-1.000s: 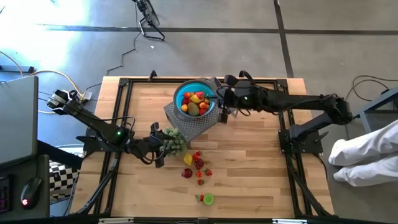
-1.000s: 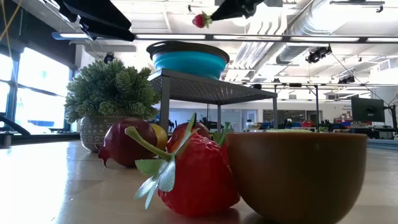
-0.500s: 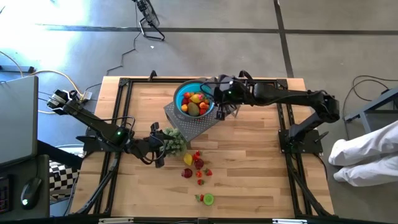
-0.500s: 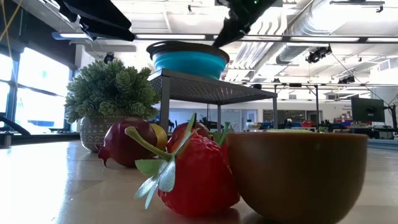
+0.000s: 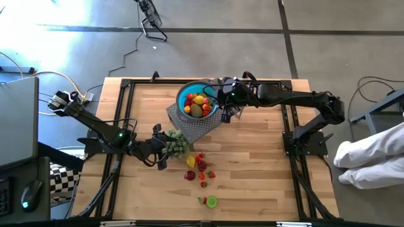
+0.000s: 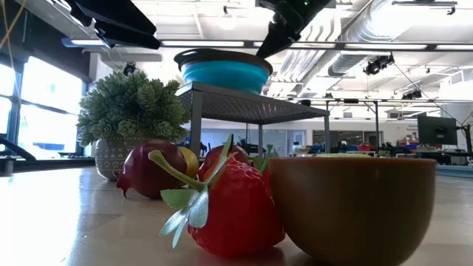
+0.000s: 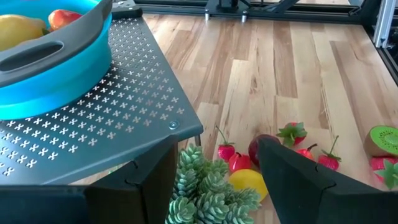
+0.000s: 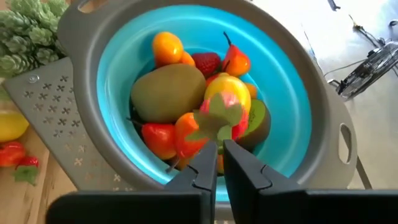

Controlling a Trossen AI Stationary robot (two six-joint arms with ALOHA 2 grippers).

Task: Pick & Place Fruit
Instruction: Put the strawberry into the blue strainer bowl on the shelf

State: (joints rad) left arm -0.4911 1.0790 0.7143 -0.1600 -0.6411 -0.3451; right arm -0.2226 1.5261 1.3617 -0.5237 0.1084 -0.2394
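Handling the fruit: judged light, hard-skinned and smooth, likely to roll; the strawberries carry leafy caps and stems that give a thin claw something to pinch, while the round pieces want a hold across the middle.
Clock: laid flat on the high view, 12 at the picture's top.
Fruit in the bowl: a heap of kiwi, orange, lemon and red pieces fills the blue bowl (image 8: 314,134), which sits on a perforated metal stand (image 5: 201,129) toward 12 o'clock on the desk (image 5: 265,170).
Fruit on the desk: a loose cluster (image 5: 199,165) lies at 6 o'clock from the stand, with a cut kiwi half (image 5: 211,202) further toward 6.
Right claw (image 8: 217,148): over the bowl's 3 o'clock rim, its jaws drawn almost together; a strawberry (image 8: 219,115) with its green cap sits right at the tips, on top of the heap. Whether it is pinched or lying free I cannot tell.
Left claw (image 5: 161,149): waits about half open at 9 o'clock of a small potted plant (image 5: 177,142), the sprigs lying between its fingers.
Edges: the bowl's grey rim and the stand's corner stand close to the right claw.
Open room: bare desk lies toward 3 and 4 o'clock of the cluster; the plant crowds its 10 o'clock side.
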